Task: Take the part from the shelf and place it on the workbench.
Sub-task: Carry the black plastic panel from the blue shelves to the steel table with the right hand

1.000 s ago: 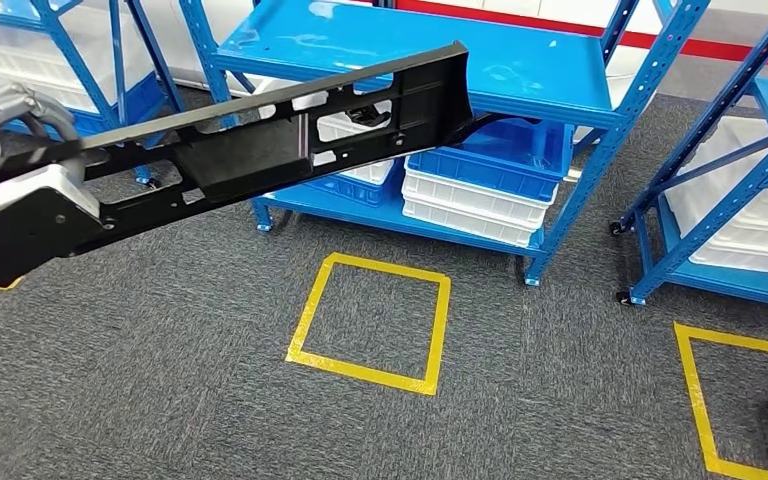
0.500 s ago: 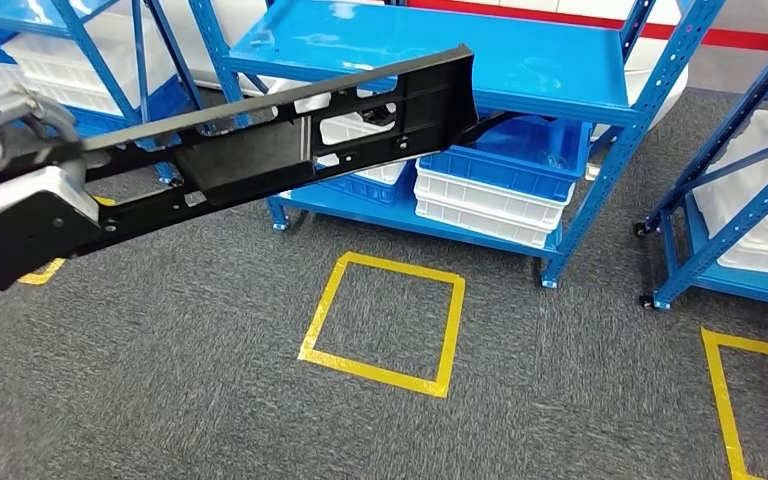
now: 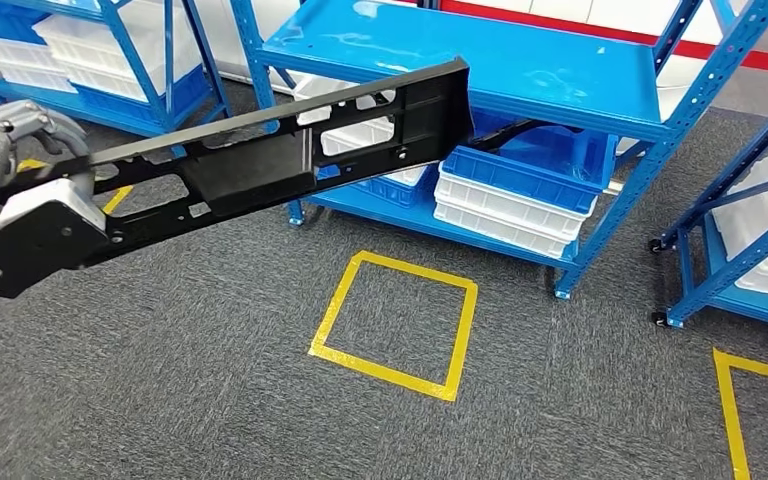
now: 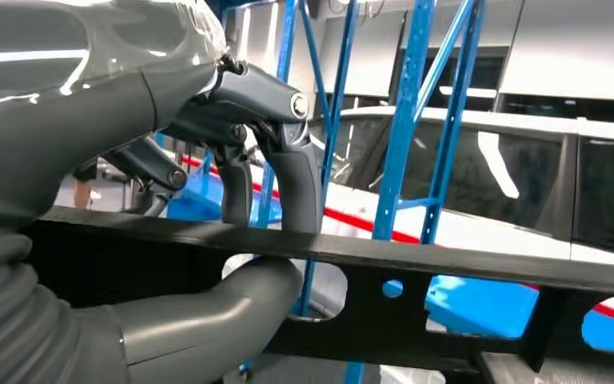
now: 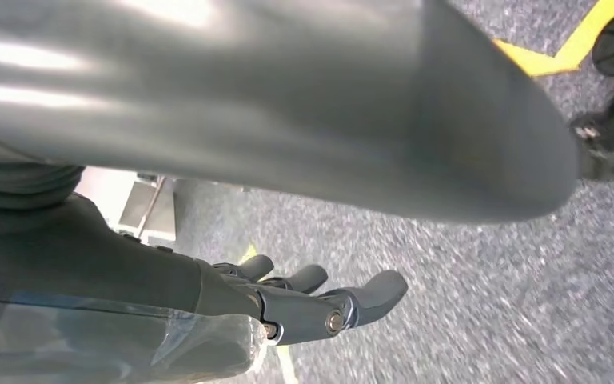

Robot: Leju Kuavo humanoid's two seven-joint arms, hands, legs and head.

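Observation:
A long black plastic part (image 3: 250, 165) with cut-out slots stretches from the left edge up toward the blue shelf (image 3: 520, 60). My left hand (image 3: 20, 160) grips its near end at the far left. In the left wrist view the dark fingers (image 4: 288, 168) hook over the top edge of the part (image 4: 448, 264) and the thick thumb (image 4: 208, 320) presses from below. My right hand (image 5: 304, 308) hangs over the carpet with its fingers apart, holding nothing.
Blue and white bins (image 3: 515, 190) sit on the shelf's lower level. More blue racks stand at the left (image 3: 110, 50) and right (image 3: 750, 200). Yellow tape squares (image 3: 400, 320) mark the grey carpet.
The whole view has shifted, so the shelf and floor marks slide rightward and down in the picture. The part stays in my left hand at the same pose.

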